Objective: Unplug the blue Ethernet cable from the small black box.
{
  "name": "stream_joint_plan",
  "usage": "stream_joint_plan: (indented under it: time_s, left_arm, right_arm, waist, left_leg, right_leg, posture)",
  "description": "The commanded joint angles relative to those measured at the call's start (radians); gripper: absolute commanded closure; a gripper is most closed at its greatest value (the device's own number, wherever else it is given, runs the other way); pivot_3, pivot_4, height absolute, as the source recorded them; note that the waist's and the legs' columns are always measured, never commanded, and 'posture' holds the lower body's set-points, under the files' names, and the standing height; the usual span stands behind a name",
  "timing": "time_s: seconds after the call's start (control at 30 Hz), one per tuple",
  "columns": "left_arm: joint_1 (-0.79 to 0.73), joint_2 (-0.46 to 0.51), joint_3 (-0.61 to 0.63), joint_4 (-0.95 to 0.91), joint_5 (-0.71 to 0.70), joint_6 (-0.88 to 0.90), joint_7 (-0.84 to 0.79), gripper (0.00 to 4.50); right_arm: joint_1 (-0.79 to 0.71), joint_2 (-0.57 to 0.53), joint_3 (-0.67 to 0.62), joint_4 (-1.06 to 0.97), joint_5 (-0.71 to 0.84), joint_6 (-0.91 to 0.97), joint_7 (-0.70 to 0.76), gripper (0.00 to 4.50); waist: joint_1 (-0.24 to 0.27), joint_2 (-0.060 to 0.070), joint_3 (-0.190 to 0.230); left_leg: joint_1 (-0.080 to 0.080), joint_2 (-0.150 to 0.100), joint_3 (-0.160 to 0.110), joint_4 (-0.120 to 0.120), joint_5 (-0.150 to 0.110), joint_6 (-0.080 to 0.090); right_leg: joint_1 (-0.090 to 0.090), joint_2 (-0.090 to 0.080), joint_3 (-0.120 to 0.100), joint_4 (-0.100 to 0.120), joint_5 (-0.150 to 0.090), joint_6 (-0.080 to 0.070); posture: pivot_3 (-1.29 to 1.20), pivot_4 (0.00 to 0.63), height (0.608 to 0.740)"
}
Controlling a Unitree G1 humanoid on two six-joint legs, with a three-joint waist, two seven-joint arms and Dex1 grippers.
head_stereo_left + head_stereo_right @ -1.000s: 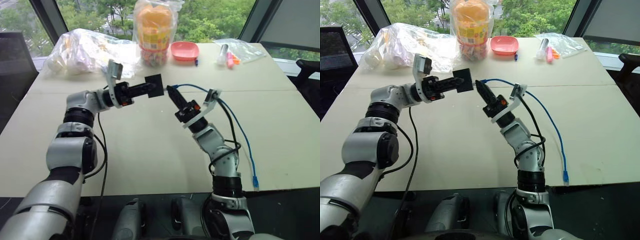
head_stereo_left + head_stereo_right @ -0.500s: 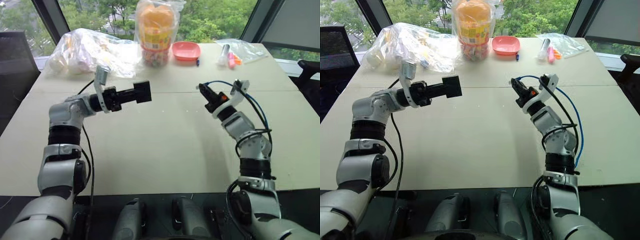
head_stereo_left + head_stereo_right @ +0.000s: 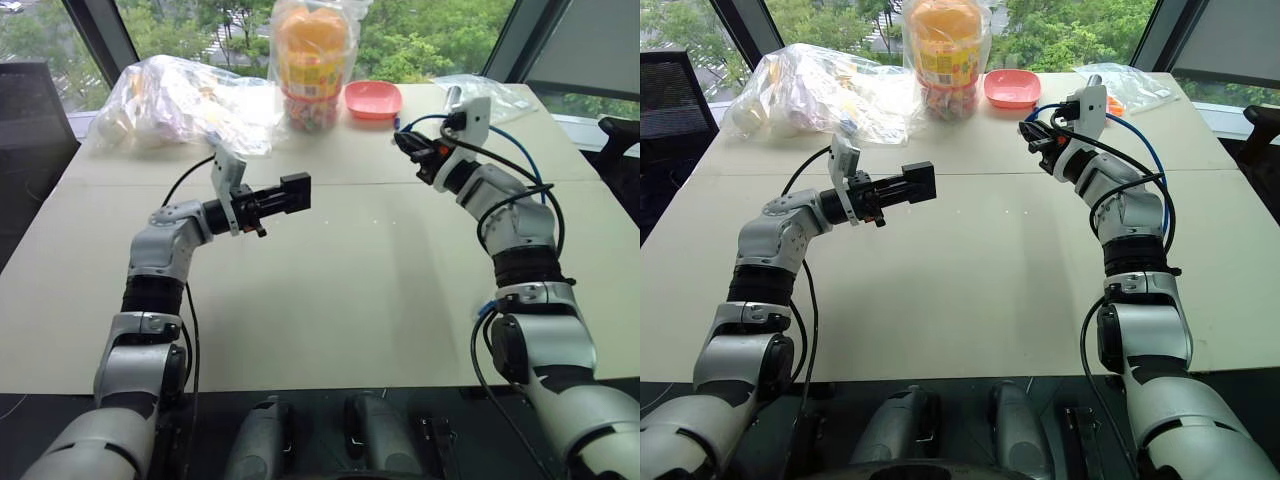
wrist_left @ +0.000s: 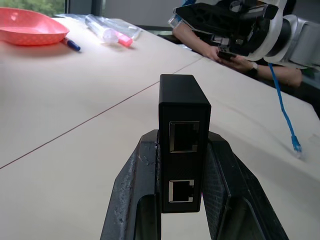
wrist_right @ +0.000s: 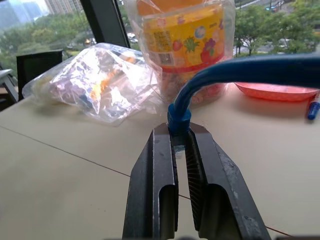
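Left hand (image 3: 268, 201) grips small black box (image 3: 295, 192); right hand (image 3: 403, 143) pinches blue Ethernet cable (image 5: 240, 72), well apart.

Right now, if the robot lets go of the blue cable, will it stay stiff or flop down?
Probably flop. The blue Ethernet cable curves in a loose loop from the right tool and droops past the arm, so it looks bendy. It seems light too: two thin fingers hold it up. Its free plug lies limp on the table.

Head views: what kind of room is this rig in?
Probably an upper-floor office or meeting room: a large beige table, floor-to-ceiling windows looking out on trees, a black office chair at the table's far left corner, and a seated person nearby.
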Motion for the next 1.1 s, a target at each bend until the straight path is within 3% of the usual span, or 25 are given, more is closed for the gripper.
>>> stream_joint_plan:
  time_s: [0.03,0.1,0.23,0.4,0.43,0.57,0.73,1.0,1.07,1.1]
  left_arm:
    - [0.002,0.005,-0.018,-0.061,0.04,-0.094,0.043,4.01]
    - [0.009,0.005,-0.029,-0.073,0.062,-0.137,0.064,4.01]
    - [0.018,-0.004,-0.027,-0.102,0.06,-0.165,0.104,4.01]
    - [0.047,-0.019,-0.042,-0.145,0.089,-0.206,0.172,4.01]
    - [0.054,-0.019,-0.049,-0.149,0.099,-0.221,0.18,4.01]
    - [0.072,-0.034,-0.057,-0.117,0.157,-0.3,0.267,4.01]
    - [0.104,-0.069,-0.073,-0.045,0.21,-0.378,0.359,4.01]
    - [0.099,-0.141,-0.062,0.106,0.191,-0.436,0.38,4.01]
    - [0.092,-0.148,-0.059,0.134,0.188,-0.444,0.373,2.98]
    - [0.09,-0.148,-0.059,0.143,0.189,-0.451,0.37,2.78]
  right_arm:
    - [0.005,-0.007,0.024,0.095,-0.084,0.043,-0.051,4.47]
    - [0.021,0.0,0.011,0.146,-0.103,0.064,-0.091,4.47]
    - [0.03,0.01,-0.052,0.188,-0.086,0.061,-0.135,2.93]
    - [0.088,0.006,-0.059,0.085,-0.082,0.109,-0.106,0.24]
    - [0.11,0.008,-0.053,0.042,-0.076,0.139,-0.091,0.07]
    - [0.279,-0.019,0.048,-0.248,-0.102,0.224,-0.002,0.07]
    - [0.47,0.017,0.005,-0.574,0.0,0.242,0.032,0.07]
    - [0.569,0.055,-0.043,-0.738,0.076,0.309,-0.019,0.07]
    - [0.564,0.05,-0.04,-0.735,0.065,0.306,-0.029,0.0]
    - [0.562,0.048,-0.039,-0.732,0.062,0.303,-0.033,0.0]
  waist:
    - [0.001,0.0,0.0]
    - [0.003,0.0,0.0]
    - [0.0,0.0,0.0]
    - [-0.005,0.0,0.0]
    - [-0.004,0.0,0.0]
    - [0.004,0.0,0.0]
    - [0.004,0.0,0.0]
    - [0.004,0.0,0.0]
    - [0.004,0.0,0.0]
    - [0.004,0.0,0.0]
  left_leg:
    - [0.0,0.0,0.0,0.0,0.0,0.0]
    - [0.0,0.0,0.0,0.0,0.0,0.0]
    - [0.0,0.0,0.0,0.0,0.0,0.0]
    - [0.0,0.0,0.0,0.0,0.0,0.0]
    - [0.0,0.0,0.0,0.0,0.0,0.0]
    - [0.0,0.0,-0.001,-0.001,0.0,0.0]
    - [0.0,0.0,-0.001,0.0,0.0,0.0]
    - [0.0,0.0,-0.001,0.002,0.0,0.0]
    - [0.0,0.0,-0.001,0.002,0.0,0.0]
    - [0.0,0.0,-0.001,0.002,0.0,0.0]
  right_leg:
    - [0.0,0.0,0.0,0.0,0.0,0.0]
    - [0.0,-0.001,0.0,0.0,0.0,0.0]
    - [0.0,-0.001,0.0,-0.001,0.0,0.0]
    - [0.0,-0.001,0.0,-0.001,0.0,0.0]
    - [0.0,-0.001,0.0,-0.001,0.0,0.0]
    - [0.0,-0.001,0.0,-0.001,0.0,0.0]
    - [0.001,-0.001,0.0,-0.002,0.001,0.002]
    - [0.001,-0.001,0.0,-0.002,0.001,0.002]
    - [0.002,-0.001,-0.001,-0.002,0.001,0.002]
    - [0.002,-0.001,-0.001,-0.002,0.001,0.002]
  posture:
    - [0.0,0.15,0.74]
    - [0.0,0.15,0.74]
    - [0.0,0.15,0.74]
    - [0.0,0.15,0.74]
    - [0.0,0.15,0.74]
    - [0.0,0.15,0.74]
    - [0.0,0.15,0.74]
    - [0.0,0.15,0.74]
    - [0.0,0.15,0.74]
    - [0.0,0.15,0.74]
